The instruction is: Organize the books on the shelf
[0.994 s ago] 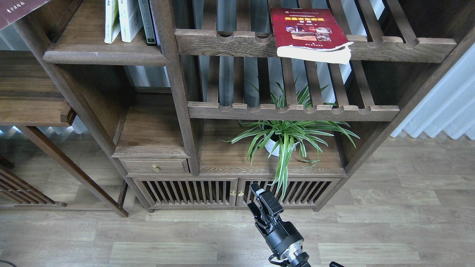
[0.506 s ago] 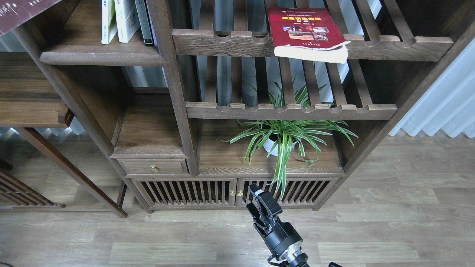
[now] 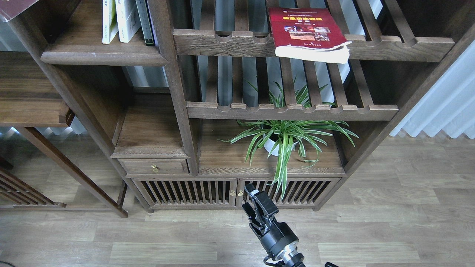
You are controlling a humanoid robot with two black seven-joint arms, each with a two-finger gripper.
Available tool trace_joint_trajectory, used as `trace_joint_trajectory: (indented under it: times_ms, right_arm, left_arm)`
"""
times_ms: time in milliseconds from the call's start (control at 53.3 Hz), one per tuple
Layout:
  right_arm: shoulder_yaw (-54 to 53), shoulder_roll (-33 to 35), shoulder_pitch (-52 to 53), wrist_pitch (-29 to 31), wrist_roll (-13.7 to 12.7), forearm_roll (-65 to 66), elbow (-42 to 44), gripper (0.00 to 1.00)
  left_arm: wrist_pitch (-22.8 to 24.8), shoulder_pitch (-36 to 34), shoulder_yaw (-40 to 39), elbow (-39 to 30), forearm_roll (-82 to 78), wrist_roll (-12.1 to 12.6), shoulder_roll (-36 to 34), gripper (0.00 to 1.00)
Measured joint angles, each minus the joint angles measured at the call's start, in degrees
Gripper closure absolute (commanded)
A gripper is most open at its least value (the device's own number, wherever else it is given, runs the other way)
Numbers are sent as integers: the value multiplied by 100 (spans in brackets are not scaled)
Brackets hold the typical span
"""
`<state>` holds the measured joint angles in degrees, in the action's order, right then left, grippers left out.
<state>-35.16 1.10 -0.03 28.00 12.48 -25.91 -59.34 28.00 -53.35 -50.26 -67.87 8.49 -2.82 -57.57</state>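
The red book [image 3: 306, 31] with a yellow title lies flat on the upper slatted rack, its pages overhanging the front rail. The shelf [image 3: 104, 57], a solid dark board with a rounded lip, is at upper left. On it a yellow-green book [image 3: 107, 20] stands upright beside two other upright books. Only a corner of the maroon book [image 3: 13, 4] shows at the top left edge; what holds it is out of view. My right gripper [image 3: 254, 204] hangs low in front of the cabinet doors, open and empty. My left gripper is out of view.
A spider plant in a white pot [image 3: 285, 137] stands on the board under the lower slatted rack [image 3: 293, 110]. A small drawer [image 3: 154, 167] and slatted cabinet doors [image 3: 207, 193] are below. A low side table [image 3: 29, 100] is at left, a curtain [image 3: 445, 107] at right.
The maroon book's corner has slid up and left, almost out of view. My right gripper has shifted slightly left. The red book has not moved.
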Motion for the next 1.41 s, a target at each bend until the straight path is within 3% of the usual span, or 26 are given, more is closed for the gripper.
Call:
trace_joint_trajectory:
  times_ms: [131, 469, 863, 1088, 1407]
  right_arm:
    - [14, -97, -4, 0, -7, 19, 0, 4]
    - [37, -110, 4, 0, -9, 20, 0, 4]
    - [150, -110, -53, 0, -9, 26, 22, 4]
    - [175, -110, -147, 0, -14, 25, 22, 4]
    - [208, -44, -259, 0, -28, 25, 19, 4]
  left_arm:
    - [-226, 0, -108, 23, -315, -93, 272, 95]
    - [-1625, 0, -389, 27, -999, -218, 892, 96]
    - [-3217, -135, -473, 241, -2281, -227, 2123, 96]
    - [-3337, -388, -392, 670, -2652, -173, 2298, 97]
    - [-3364, -670, -384, 1258, -3505, -383, 3135, 97]
